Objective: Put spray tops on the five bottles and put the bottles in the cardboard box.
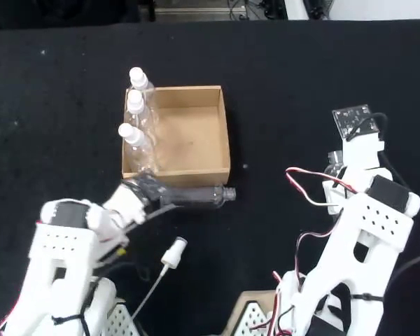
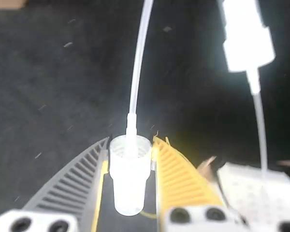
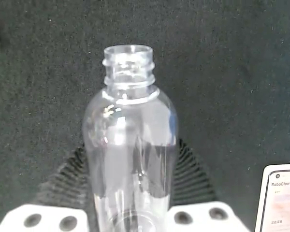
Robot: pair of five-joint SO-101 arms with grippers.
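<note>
My left gripper (image 2: 129, 164) is shut on a white spray top (image 2: 129, 179), whose thin dip tube points away from the fingers. In the high view this gripper (image 1: 141, 199) sits at the front left corner of the cardboard box (image 1: 196, 175). A clear uncapped bottle (image 1: 196, 196) lies on its side along the box's front wall. A loose spray top (image 1: 173, 253) (image 2: 246, 38) lies nearer the table's front. My right gripper (image 3: 130, 193) is shut on an upright clear bottle (image 3: 128, 135) (image 1: 334, 164) with an open neck, to the right of the box. Three capped bottles (image 1: 136, 105) stand along the box's left wall.
The table is covered in black cloth (image 1: 301, 84). White arm bases (image 1: 255, 315) sit at the front edge. A phone (image 3: 282, 198) lies on the cloth close to the right gripper. Open cloth lies between the box and the right arm.
</note>
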